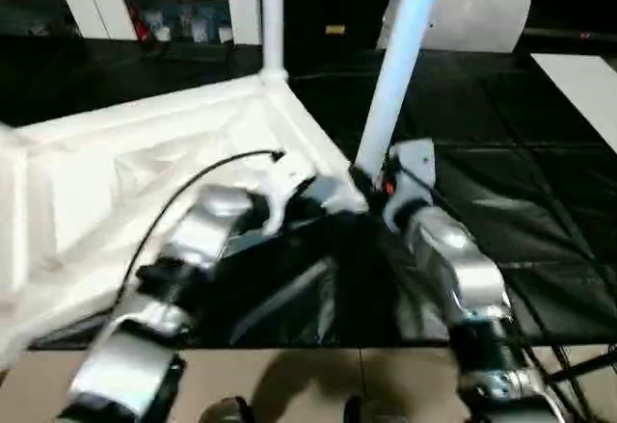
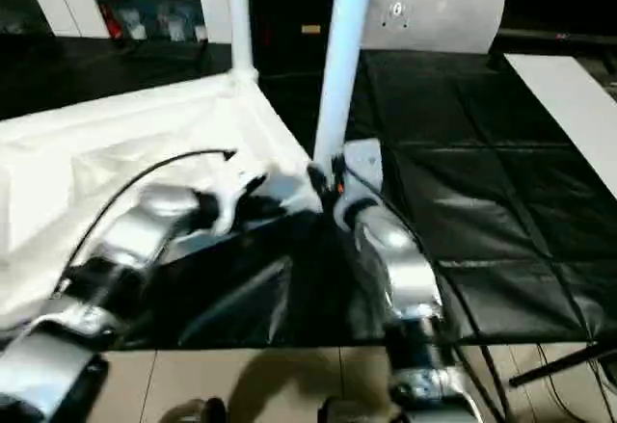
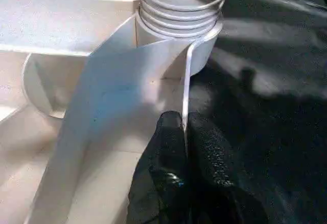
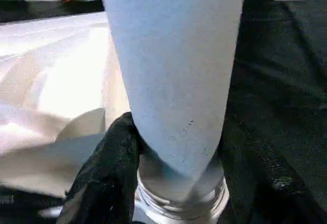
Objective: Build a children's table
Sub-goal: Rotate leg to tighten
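The table top [image 1: 145,163] lies upside down on the black surface [image 1: 521,201], ribbed underside up, reaching toward the surface's near edge. One leg [image 1: 273,18] already stands upright in the corner socket farther from that edge. The step in hand is fitting a second leg [image 1: 400,66] into the nearer corner socket [image 3: 204,50].

The right gripper [image 4: 168,183] has its jaws clasped around the thick lower end of this leg, just above its threaded base, which sits at the socket's mouth; the threads [image 3: 179,9] are still exposed, so the leg is not seated. It leans slightly rather than standing plumb. The left gripper [image 3: 186,132] has its jaws clenched on the thin side wall [image 3: 187,81] of the top, right beside that socket, steadying the top.

The next move likely calls for bringing the leg upright over the socket and turning it down until the threads disappear, while the left keeps the top from shifting.
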Tool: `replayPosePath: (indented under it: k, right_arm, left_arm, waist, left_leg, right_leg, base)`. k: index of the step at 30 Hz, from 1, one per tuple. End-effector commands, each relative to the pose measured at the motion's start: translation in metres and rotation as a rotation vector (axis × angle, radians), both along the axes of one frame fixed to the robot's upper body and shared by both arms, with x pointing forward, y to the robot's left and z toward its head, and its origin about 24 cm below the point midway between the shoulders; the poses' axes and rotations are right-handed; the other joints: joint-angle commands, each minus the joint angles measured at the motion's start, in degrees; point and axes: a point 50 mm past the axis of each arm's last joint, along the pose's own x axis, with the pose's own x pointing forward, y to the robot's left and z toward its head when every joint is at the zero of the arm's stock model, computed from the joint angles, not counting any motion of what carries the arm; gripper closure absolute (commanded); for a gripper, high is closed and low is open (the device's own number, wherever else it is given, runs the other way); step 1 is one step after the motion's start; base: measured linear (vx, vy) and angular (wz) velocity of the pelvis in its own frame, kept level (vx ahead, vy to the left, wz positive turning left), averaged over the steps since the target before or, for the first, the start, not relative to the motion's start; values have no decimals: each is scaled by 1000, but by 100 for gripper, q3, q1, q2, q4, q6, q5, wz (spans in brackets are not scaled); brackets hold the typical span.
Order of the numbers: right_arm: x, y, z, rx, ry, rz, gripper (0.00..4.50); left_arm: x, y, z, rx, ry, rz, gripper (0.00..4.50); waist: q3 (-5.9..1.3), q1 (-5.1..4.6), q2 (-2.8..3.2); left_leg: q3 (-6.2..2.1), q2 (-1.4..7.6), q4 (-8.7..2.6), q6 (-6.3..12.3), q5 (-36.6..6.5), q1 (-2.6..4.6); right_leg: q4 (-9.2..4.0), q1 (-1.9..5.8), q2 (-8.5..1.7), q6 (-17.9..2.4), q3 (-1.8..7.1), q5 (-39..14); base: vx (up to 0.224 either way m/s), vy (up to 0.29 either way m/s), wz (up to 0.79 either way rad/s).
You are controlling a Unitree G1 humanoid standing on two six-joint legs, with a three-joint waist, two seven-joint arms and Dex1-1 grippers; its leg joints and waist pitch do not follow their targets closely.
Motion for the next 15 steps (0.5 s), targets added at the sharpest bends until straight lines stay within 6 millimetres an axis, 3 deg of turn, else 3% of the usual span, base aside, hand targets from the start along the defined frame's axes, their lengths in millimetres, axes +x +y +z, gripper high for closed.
replayPosePath:
  k: [1,3,5,7,12,14,15]
  right_arm:
    - [-14,46,-20,134,138,149,201]
    - [-13,44,-19,134,127,138,184]
    - [-11,34,-19,123,119,117,164]
    - [-13,10,-23,4,88,173,143]
    - [-18,-27,-12,-3,2,286,112]
    - [-19,-32,-10,-6,-11,316,101]
    - [-25,-41,-2,-55,-30,495,93]
  left_arm:
    - [0,-29,12,-79,-55,-9,450]
    - [-1,-28,11,-70,-55,-12,450]
    - [-2,-23,8,-46,-58,-19,450]
    - [-5,-6,2,-4,-50,-11,450]
    - [-13,15,-4,23,-46,-110,450]
    - [-15,18,-5,25,-41,-127,450]
    - [-19,25,-7,19,-23,-187,450]
  waist:
    - [-221,-11,-58]
    - [-225,1,-38]
    - [-241,1,-39]
    - [-266,13,-25]
    - [-326,24,-56]
    - [-359,6,-69]
    - [-396,16,-51]
  left_leg:
    - [-52,210,-513,-64,-1674,100]
    - [-52,217,-515,-21,-1690,106]
    - [-46,221,-506,-5,-1512,93]
    - [-47,228,-488,35,-1327,87]
    - [2,198,-391,391,-779,53]
    - [2,188,-356,534,-431,12]
    - [2,198,-325,649,-231,35]
  right_leg:
    - [-463,77,-155,-780,82,-1669]
    - [-470,73,-174,-771,82,-1729]
    - [-441,94,-173,-796,81,-1418]
    - [-405,134,-170,-870,66,-1066]
    - [-327,227,-165,-1153,61,-111]
    - [-264,277,-171,-1287,58,325]
    - [-219,291,-155,-1422,46,715]
  base:
    - [0,0,0]
    - [0,0,0]
    - [0,0,0]
    - [0,0,0]
    - [0,0,0]
    - [0,0,0]
    - [0,0,0]
